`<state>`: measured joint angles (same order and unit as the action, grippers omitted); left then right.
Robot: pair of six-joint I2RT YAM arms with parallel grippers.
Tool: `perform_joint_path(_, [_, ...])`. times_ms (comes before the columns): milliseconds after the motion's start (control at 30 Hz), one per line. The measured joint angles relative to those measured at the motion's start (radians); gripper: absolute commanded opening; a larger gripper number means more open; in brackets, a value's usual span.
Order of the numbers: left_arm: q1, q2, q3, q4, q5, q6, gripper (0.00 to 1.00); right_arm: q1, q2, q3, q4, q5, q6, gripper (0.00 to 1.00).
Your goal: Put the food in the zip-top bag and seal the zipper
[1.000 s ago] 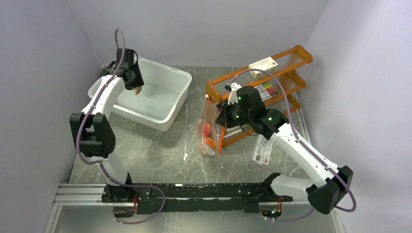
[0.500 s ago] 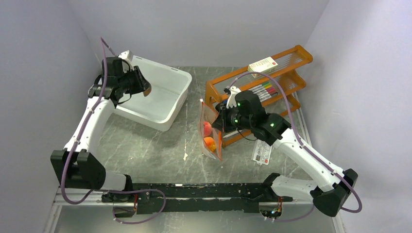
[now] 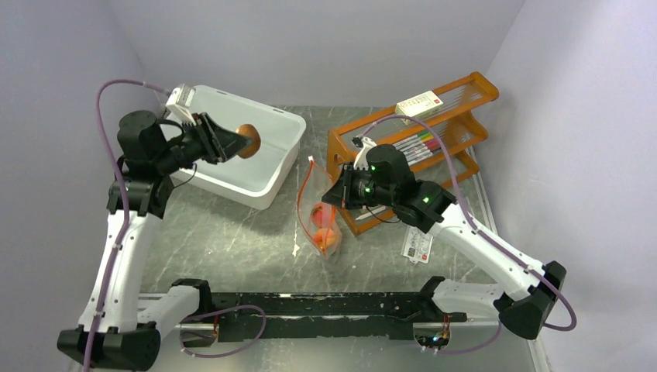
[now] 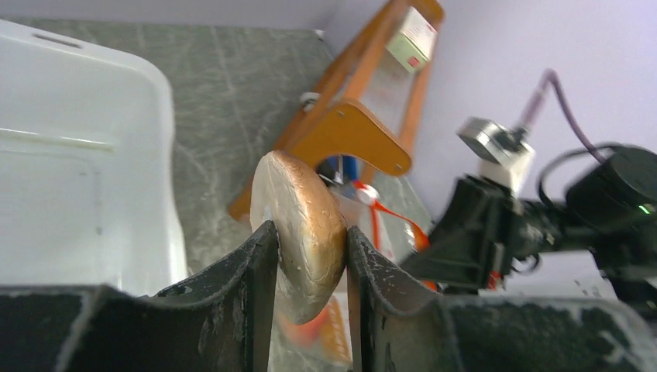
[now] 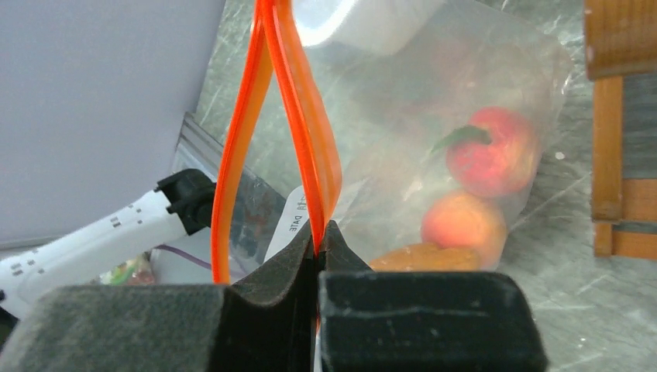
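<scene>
Fruits (image 5: 490, 151) inside open zip-top bag (image 5: 403, 93), brown one (image 4: 298, 198) in left hand (image 4: 308, 232)

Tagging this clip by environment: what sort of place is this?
Likely a robot lab test cell, not a home: bare lilac walls enclose a grey marbled tabletop, with a black metal mounting rail along its near edge.
</scene>
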<state>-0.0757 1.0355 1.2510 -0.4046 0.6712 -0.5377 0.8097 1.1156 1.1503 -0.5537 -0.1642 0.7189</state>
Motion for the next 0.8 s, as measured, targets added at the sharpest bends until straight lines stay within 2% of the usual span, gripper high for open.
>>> perform_joint_path(133, [0.000,-0.081,-0.106,0.086,0.112,-0.094,0.32,0.003,0.026,-0.009,0.053,0.000,0.052,0.00])
perform_joint_path(433, [-0.002,-0.138,-0.346,0.275,0.300,-0.323,0.32,0.013,0.079,-0.025,0.140,0.014,0.127,0.00])
perform_joint_path(800, [-0.013,-0.190,-0.399,0.405,0.355,-0.441,0.33,0.023,0.140,-0.025,0.171,0.045,0.157,0.00])
